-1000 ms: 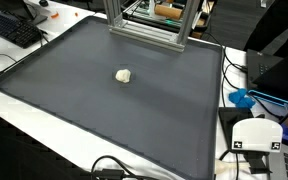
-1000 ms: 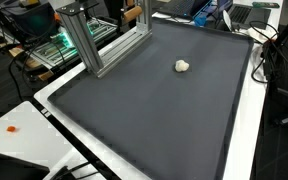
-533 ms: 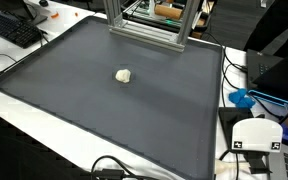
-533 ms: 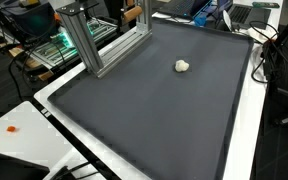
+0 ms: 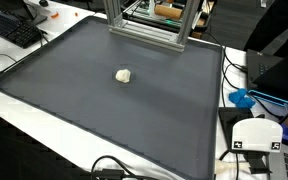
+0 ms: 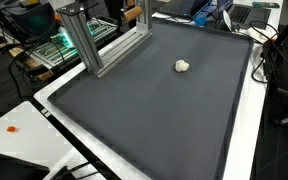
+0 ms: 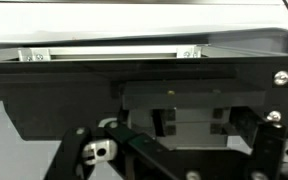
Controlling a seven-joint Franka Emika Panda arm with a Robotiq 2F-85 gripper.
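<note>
Sitting on mat [image 5: 84, 110]: wht lump [image 5: 124, 75]

The gripper [image 7: 179, 150] is matte black, with flat angular bars, silver screws [image 7: 275, 77] (round-headed) and grey link plates [image 7: 97, 150].

Small cream-white lump [image 5: 124, 75] on plain dark grey mat [image 5: 94, 115]; bench [image 5: 24, 125] white, frame [image 5: 144, 32] silver, keyboard [image 5: 12, 28] black.

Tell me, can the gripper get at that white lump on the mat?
Probably yes: the white lump lies alone on the dark mat, nothing over or beside it. The gripper shows in neither exterior view, so distance is unclear.
</note>
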